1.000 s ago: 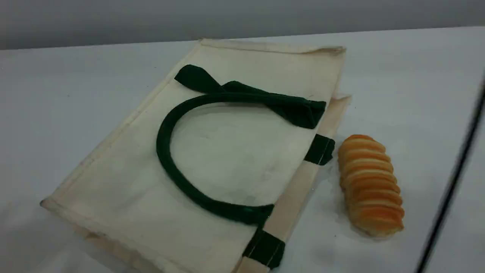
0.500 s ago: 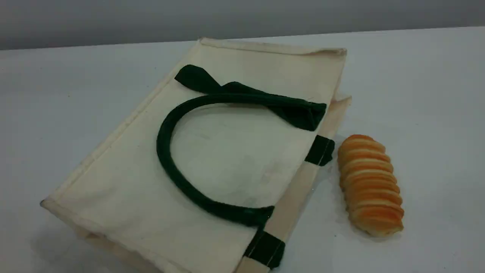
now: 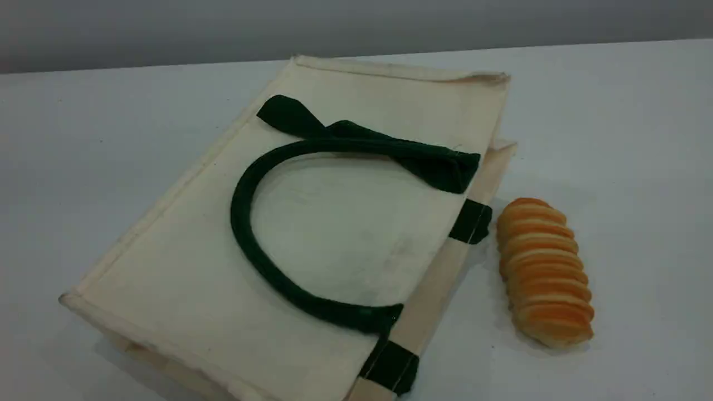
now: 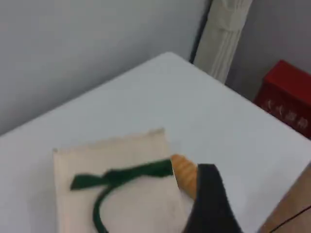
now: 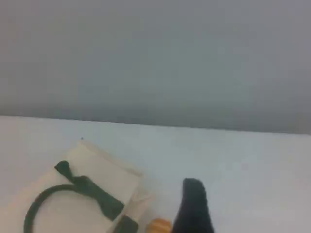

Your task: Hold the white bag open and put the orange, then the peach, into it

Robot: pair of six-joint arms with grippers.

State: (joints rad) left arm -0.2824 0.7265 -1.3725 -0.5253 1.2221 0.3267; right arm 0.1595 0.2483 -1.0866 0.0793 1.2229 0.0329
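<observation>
On the white table [image 3: 613, 111] the bag [image 3: 184, 278] lay flat and closed, its long side running from the near left corner to the far right. One dark green handle [image 3: 245, 234] curved in a loop across its upper face, and a second strap [image 3: 390, 153] lay flattened under the loop's far end. Two green tabs [image 3: 470, 221] sat along the right edge. Just beside that edge, apart from the cloth, lay a ridged orange-tan loaf [image 3: 543, 273], lengthwise toward the camera.

Neither arm showed in the scene view. From the left wrist camera the bag [image 4: 87, 155] appeared well below, with the loaf [image 4: 183, 172] peeking out behind the single dark fingertip [image 4: 209, 199] at the bottom edge; a red box [image 4: 286, 104] stood off the table's right edge. The right wrist camera likewise showed one dark fingertip [image 5: 192, 206] above the table, the bag [image 5: 104, 174] to its left. Both views were blurred, yet each gripper seemed spread wide with nothing between its fingers, clear of the bag.

Neither orange nor peach could be seen in any view
</observation>
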